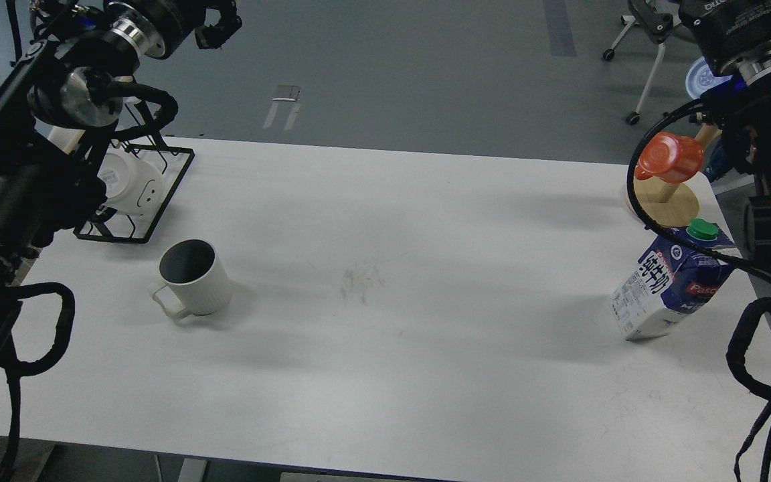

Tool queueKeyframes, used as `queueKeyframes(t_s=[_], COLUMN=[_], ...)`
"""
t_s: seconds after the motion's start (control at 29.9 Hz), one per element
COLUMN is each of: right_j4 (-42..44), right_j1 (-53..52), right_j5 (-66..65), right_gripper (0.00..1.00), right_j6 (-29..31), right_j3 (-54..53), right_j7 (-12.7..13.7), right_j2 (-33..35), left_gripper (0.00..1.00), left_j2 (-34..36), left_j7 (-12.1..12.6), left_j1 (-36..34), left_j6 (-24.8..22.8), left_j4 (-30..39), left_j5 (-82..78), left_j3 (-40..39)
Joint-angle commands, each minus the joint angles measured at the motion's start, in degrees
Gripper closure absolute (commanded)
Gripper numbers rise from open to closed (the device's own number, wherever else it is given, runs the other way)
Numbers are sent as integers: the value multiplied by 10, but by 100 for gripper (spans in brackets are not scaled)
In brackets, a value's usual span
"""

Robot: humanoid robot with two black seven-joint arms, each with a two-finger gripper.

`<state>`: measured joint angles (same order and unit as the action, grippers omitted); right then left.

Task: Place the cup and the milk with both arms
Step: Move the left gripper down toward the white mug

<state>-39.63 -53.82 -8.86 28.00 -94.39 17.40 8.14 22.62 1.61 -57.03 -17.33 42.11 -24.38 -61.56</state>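
Note:
The cup (195, 277), an off-white ribbed mug with a dark inside, stands upright on the left part of the white table (399, 201), its handle toward the front left. The milk (670, 286), a blue and white carton with a green cap, stands near the table's right edge, leaning in the view. My left gripper (219, 24) hangs high at the top left, far above and behind the cup, holding nothing. My right gripper (652, 19) is at the top right edge, well behind the milk, dark and partly cut off. Neither gripper's fingers can be told apart.
A black wire rack (151, 201) holding a white smiley mug (132, 186) sits behind the cup on the left. An orange cup (670, 156) hangs on a wooden stand (668, 201) just behind the milk. Arm cables loop along both table sides.

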Motion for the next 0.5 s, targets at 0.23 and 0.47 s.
queueKeyframes(t_s=[0.23, 0.47], right_j4=[-4, -6], right_j1=[1, 5], right_j5=[1, 1], right_gripper=[0, 0], right_j6=[0, 0], right_j3=[0, -1], right_j7=[-3, -3], right_j2=[1, 5], left_gripper=[2, 2], left_j2=[7, -1], left_j7=[-46, -45], left_j1=[12, 11], left_j6=[3, -1], left_j4=[14, 31], left_j5=[-1, -1], left_j3=[10, 10])
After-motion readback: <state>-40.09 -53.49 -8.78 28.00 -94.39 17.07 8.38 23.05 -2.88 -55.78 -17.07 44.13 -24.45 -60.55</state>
